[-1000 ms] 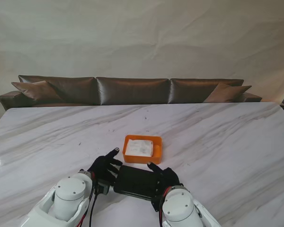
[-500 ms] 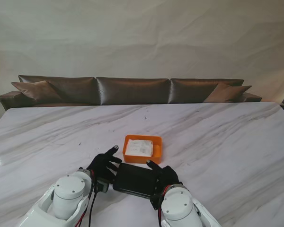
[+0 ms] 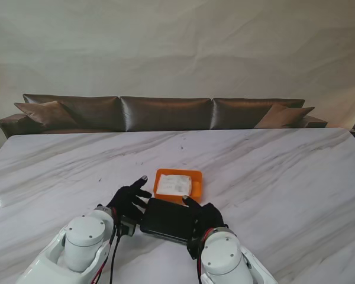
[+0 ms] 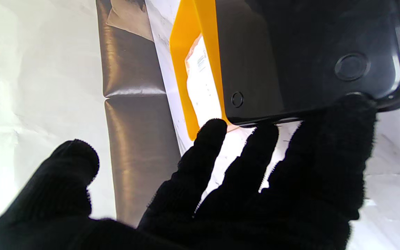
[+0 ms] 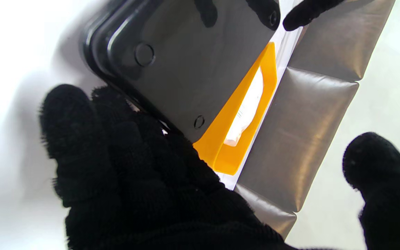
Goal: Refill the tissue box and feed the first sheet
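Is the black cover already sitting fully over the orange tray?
No: in the stand view the black cover lies nearer to me than the orange tray, at most overlapping its near edge, and the white tissue pack is still exposed.

The right hand point(image 5: 144, 173), gloved black, presses its fingers point(image 5: 82, 139) against the edge of a black box point(image 5: 193, 66). Beyond it sits an orange tray point(image 5: 245, 114) holding a white tissue pack point(image 5: 247, 104).

black cover point(image 3: 167, 218): hides orange tray point(image 3: 196, 188) near rim | tissue pack point(image 3: 174, 184) print: too small to read
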Tool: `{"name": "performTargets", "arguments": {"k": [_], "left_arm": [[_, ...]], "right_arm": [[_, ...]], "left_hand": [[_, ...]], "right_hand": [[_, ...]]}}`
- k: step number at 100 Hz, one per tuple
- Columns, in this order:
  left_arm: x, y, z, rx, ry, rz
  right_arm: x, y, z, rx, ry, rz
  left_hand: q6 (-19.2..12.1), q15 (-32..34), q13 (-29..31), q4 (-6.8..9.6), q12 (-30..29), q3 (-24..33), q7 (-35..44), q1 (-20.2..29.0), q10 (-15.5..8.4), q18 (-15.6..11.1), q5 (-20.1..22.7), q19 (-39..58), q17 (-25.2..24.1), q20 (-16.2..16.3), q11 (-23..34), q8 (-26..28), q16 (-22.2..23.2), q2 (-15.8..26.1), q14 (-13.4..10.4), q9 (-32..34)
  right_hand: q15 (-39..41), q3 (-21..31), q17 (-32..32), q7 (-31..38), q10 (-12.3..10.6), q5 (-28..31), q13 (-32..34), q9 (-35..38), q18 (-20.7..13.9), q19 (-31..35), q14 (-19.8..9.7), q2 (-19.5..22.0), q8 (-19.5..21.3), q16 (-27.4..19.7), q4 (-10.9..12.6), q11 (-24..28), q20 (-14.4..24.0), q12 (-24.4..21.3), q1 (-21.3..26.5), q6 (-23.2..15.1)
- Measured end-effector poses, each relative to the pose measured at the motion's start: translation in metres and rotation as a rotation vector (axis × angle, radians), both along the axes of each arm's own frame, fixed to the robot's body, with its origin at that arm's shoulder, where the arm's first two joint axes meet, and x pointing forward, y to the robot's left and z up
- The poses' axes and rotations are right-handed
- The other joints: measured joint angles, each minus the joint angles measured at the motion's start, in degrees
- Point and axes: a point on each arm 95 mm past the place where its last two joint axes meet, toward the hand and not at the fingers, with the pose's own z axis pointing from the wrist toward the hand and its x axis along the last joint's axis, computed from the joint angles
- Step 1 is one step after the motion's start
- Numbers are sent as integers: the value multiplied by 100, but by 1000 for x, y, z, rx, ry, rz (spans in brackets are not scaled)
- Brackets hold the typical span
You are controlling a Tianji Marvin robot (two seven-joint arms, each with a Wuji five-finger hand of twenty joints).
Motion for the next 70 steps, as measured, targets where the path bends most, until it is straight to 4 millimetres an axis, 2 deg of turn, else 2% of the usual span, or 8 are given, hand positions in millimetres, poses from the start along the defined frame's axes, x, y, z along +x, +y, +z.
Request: {"name": "performTargets", "arguments": {"k": [47,70], "left_arm": [[15,-5,20,-1,-40,-7],[28,-6,24,6,-46,-12]], "right_arm": [[11,0,12,-3,-22,-5],[19,-1,17,4,-33,-10]], "left_hand": [[0,-85,-58,0,-19,0,2,0,20,57,0,-56,0,0,-8,0,-44,0,67,-1],[0,-85,-60,0,-19,0,2,0,27,61,0,-56,0,0,-8,0,-44,0,77,-1]], "right_hand": [[-83,0,-35,-142,61,-71,-46,-62,13,-6,23,0,-36,-16,0,-69,1,-12,0,103],[-83,0,-35,-166,74,-75,-47,-65,13,-7,23,1,-63,-16,0,-69,1,-13,0,117]]}}
